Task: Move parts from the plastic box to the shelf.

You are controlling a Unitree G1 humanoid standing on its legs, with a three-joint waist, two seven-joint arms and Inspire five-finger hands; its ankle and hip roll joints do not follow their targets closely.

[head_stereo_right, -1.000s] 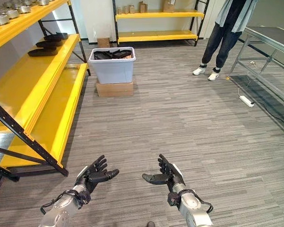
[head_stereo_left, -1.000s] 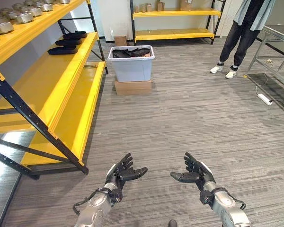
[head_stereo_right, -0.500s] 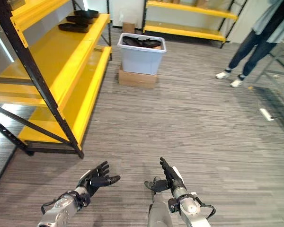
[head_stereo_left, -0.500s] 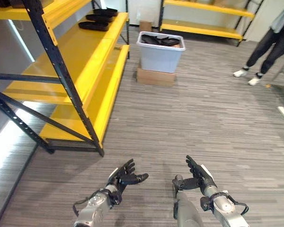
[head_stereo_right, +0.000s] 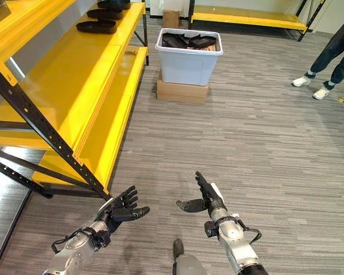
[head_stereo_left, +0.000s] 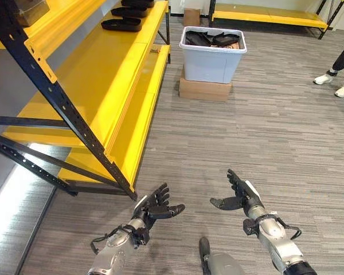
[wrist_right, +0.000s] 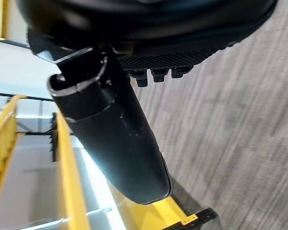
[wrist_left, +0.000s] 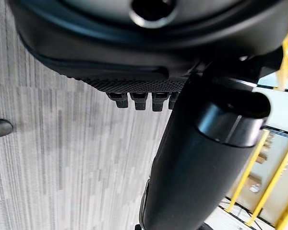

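- Grey floor (head_stereo_left: 264, 137) lies open between us and the box (head_stereo_left: 212, 54); the shelf (head_stereo_left: 103, 86) edges our left.
- Dark parts (head_stereo_left: 212, 39) lie jumbled in the box.
- Our left hand (head_stereo_left: 155, 206) and right hand (head_stereo_left: 239, 197) hover empty, fingers spread.

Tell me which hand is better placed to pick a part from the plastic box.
Neither clearly. The left hand and right hand are both open, empty and level, well above the floor, far from the pale plastic box of black parts. The box lies slightly nearer the right hand's side, a weak edge.
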